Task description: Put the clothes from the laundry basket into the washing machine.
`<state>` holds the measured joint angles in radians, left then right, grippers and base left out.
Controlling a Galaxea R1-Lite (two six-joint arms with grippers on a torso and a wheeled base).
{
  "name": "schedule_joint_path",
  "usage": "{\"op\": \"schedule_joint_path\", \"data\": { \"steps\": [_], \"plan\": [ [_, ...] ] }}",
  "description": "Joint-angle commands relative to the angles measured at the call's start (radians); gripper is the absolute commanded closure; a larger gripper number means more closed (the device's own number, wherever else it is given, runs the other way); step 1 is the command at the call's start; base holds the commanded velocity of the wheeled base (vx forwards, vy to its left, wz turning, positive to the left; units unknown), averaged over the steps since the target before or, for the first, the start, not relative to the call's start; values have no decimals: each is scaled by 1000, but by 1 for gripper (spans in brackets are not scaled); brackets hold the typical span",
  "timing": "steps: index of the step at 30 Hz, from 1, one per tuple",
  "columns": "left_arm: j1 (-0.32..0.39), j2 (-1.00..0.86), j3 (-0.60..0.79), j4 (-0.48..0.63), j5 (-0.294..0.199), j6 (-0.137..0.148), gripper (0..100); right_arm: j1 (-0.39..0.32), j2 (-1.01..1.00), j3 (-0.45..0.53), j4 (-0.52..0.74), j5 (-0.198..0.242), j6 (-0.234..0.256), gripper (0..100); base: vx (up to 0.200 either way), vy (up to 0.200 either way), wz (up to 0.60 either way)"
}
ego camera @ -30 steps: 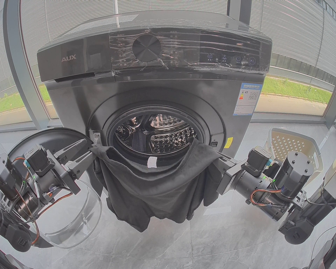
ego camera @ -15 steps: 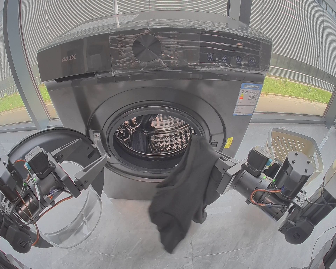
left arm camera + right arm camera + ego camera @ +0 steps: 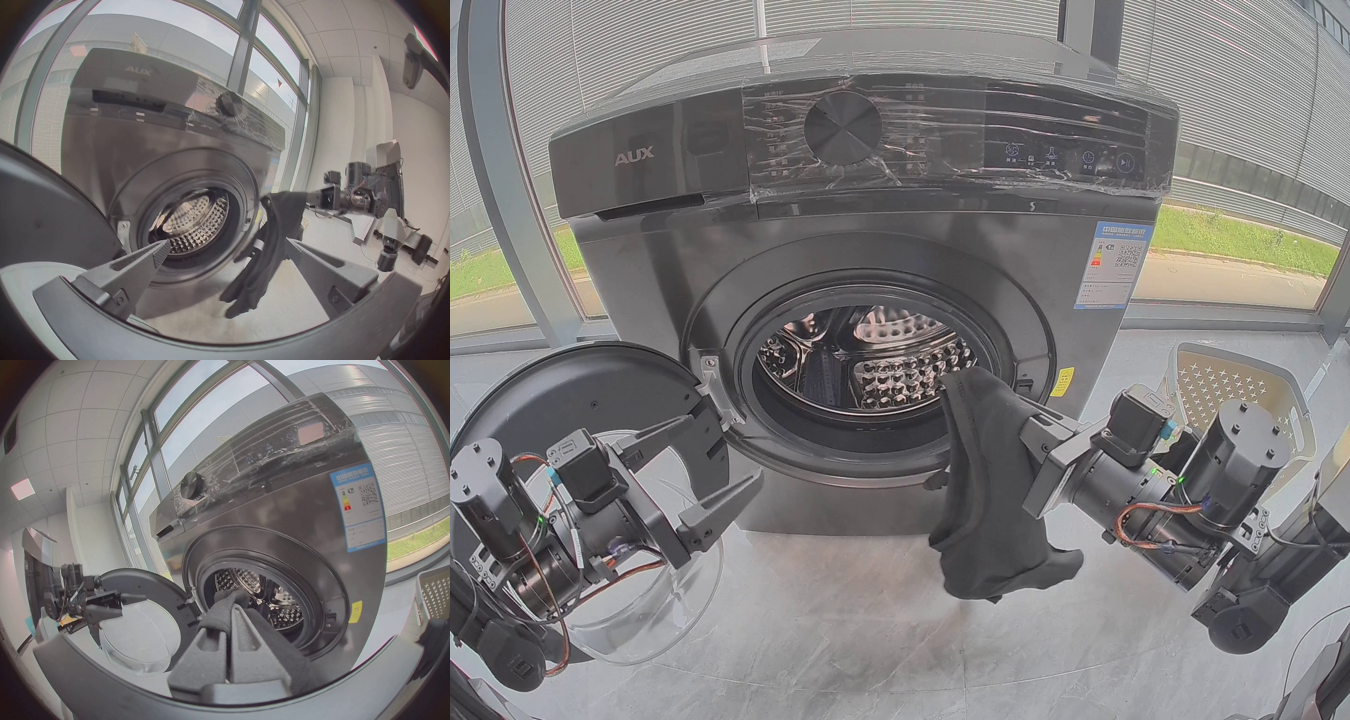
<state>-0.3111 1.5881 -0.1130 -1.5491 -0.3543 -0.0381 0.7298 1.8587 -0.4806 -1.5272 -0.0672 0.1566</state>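
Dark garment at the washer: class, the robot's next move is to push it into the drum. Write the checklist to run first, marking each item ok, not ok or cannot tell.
1. The door is swung wide, off the opening: ok.
2. The right gripper is shut on the dark garment: ok.
3. The garment is already inside the drum: not ok. It hangs outside, in front of the opening's lower right rim.
4. The left gripper is open, empty and to the side of the opening: ok.
5. The laundry basket has no clothes left in it: cannot tell.
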Motion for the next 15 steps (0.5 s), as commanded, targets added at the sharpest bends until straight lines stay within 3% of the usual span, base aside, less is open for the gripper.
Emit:
{"op": "schedule_joint_path", "data": {
  "steps": [1, 7, 15],
  "plan": [
    [-43, 56, 33, 0, 0, 14, 0, 25, 11, -47, -1, 0, 0, 100, 0, 0, 0],
    [-112, 112, 62, 0, 0, 14, 0, 54, 50, -144, 10, 1, -3, 100, 0, 0, 0],
    [-111, 196, 29, -2, -38, 12, 0, 157, 63, -219, 18, 29, -3, 100, 0, 0, 0]
  ]
}}
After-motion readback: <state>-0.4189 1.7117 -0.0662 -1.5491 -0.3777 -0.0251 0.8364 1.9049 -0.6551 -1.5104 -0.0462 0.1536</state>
